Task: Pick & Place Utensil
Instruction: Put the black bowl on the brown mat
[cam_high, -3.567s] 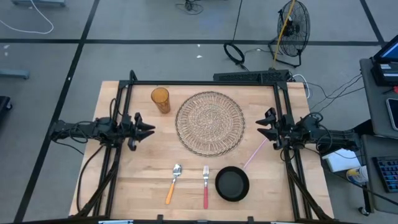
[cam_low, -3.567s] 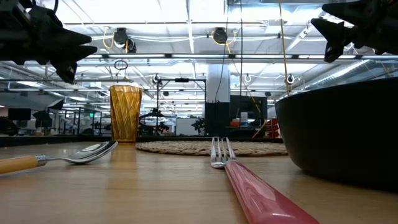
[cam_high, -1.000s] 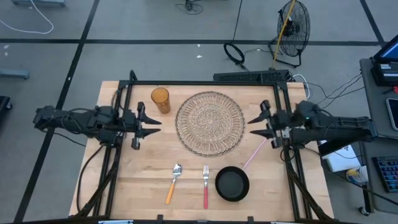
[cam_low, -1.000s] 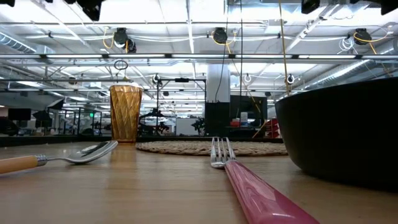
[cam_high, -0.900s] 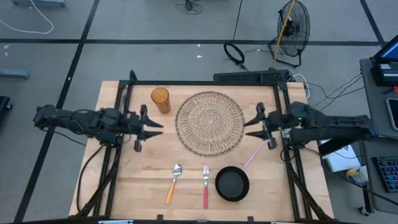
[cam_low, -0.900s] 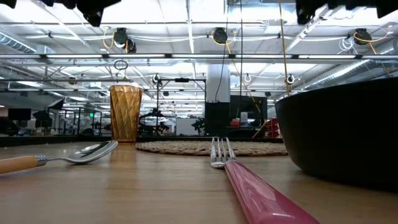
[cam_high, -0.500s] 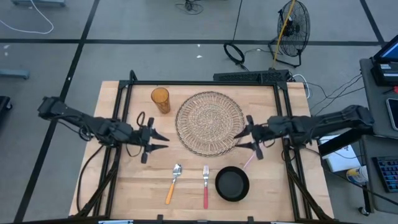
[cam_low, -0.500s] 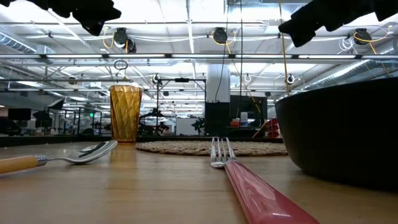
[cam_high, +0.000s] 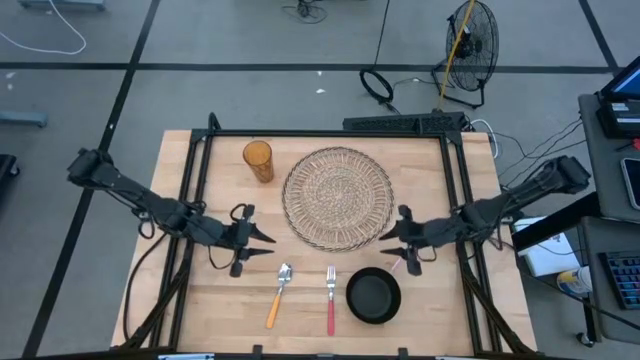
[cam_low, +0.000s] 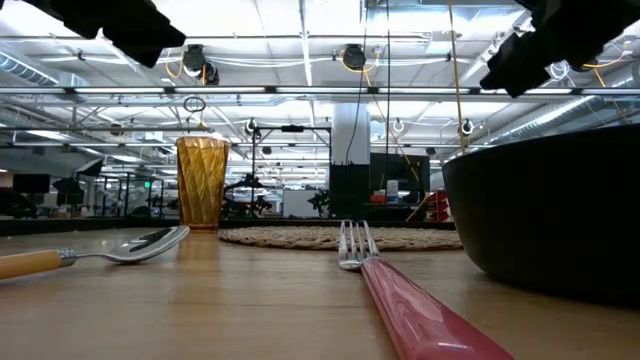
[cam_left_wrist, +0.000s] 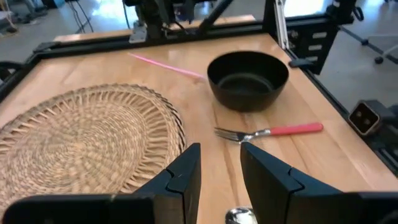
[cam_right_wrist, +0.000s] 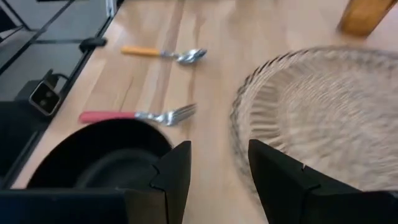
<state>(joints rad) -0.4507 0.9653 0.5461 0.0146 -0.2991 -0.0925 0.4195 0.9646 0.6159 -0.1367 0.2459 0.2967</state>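
Note:
An orange-handled spoon (cam_high: 278, 293) and a red-handled fork (cam_high: 330, 297) lie flat on the wooden table near its near edge, with a black bowl (cam_high: 373, 296) to the right of the fork. My left gripper (cam_high: 266, 245) is open and hovers just beyond the spoon, on its left; in its wrist view (cam_left_wrist: 221, 168) the spoon's bowl (cam_left_wrist: 239, 216) shows between the fingers. My right gripper (cam_high: 386, 238) is open and hovers beyond the black bowl, by the woven mat's near right rim; its wrist view (cam_right_wrist: 221, 168) looks over the bowl (cam_right_wrist: 99, 162), fork (cam_right_wrist: 140, 116) and spoon (cam_right_wrist: 165, 53).
A round woven placemat (cam_high: 338, 196) fills the table's middle, with an amber cup (cam_high: 258, 160) at its far left. A pink straw (cam_high: 407, 254) lies under the right gripper. Black frame rails (cam_high: 190, 190) run along the left, right and far edges.
Both arms have swung inward and toward the near edge. The left gripper has gone from beside the mat's left rim to just beyond the spoon. The right gripper has moved from the mat's right side to a spot beyond the bowl. Nothing on the table has moved.

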